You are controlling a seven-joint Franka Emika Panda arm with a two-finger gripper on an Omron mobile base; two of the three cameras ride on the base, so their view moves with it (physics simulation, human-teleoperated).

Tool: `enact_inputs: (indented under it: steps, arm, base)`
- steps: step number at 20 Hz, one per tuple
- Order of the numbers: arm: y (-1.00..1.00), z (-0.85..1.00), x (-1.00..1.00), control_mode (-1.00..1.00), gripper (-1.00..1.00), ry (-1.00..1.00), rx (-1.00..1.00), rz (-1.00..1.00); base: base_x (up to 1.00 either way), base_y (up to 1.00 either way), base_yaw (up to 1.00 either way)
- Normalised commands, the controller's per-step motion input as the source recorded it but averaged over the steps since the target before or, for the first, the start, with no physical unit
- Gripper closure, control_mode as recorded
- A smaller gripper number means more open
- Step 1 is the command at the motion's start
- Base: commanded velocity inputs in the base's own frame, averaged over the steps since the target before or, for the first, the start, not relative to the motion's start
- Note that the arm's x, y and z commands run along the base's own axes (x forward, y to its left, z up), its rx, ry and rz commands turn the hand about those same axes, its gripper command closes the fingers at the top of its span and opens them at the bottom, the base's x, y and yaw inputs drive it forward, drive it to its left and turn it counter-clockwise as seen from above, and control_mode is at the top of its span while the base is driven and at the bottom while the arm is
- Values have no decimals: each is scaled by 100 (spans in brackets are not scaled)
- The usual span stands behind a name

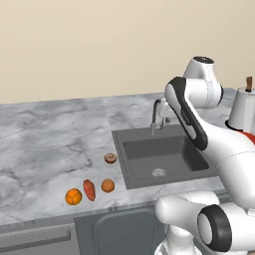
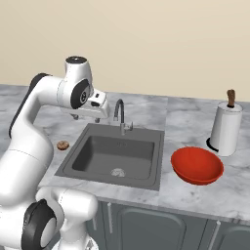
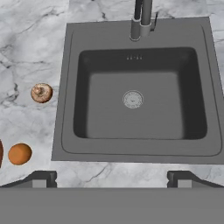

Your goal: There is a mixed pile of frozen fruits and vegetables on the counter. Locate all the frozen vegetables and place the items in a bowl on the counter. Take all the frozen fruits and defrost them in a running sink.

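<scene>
Four food items lie untouched on the table, all to the left of the sink, so by my reading no sorting step is done yet and the first pick is still ahead.

Taking the sink as landmark, largest things first: the sink itself is a dark grey recessed basin, dry, with a round metal drain and a curved faucet at its back rim. The bowl, wide, shallow and bright red, sits on the table just right of the sink, with a white paper-towel roll behind it.

The hand hangs high over the sink, looking straight down into it; its two dark tips stand far apart with nothing between them.

Left of the sink's front corner lie the reddish oblong vegetable, the segmented orange ball beyond it and the plain orange ball nearer the sink. The brown-beige mushroom sits closest to the sink's left rim.

Next, I judge, the hand must swing left of the sink and descend over one item, likely the mushroom, then carry it across to the bowl.
</scene>
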Motion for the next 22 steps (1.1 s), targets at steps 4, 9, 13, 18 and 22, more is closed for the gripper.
enact_inputs:
  steps: [4,9,13,18,22]
  arm:
    - [0,0,0,-100,-100,0,0,0]
    - [0,0,0,-100,-100,0,0,0]
    - [0,0,0,-100,-100,0,0,0]
    - [0,0,0,-100,-100,0,0,0]
    - [0,0,0,-100,-100,0,0,0]
  base:
    - [0,0,0]
    - [0,0,0]
    - [0,0,0]
    - [0,0,0]
    - [0,0,0]
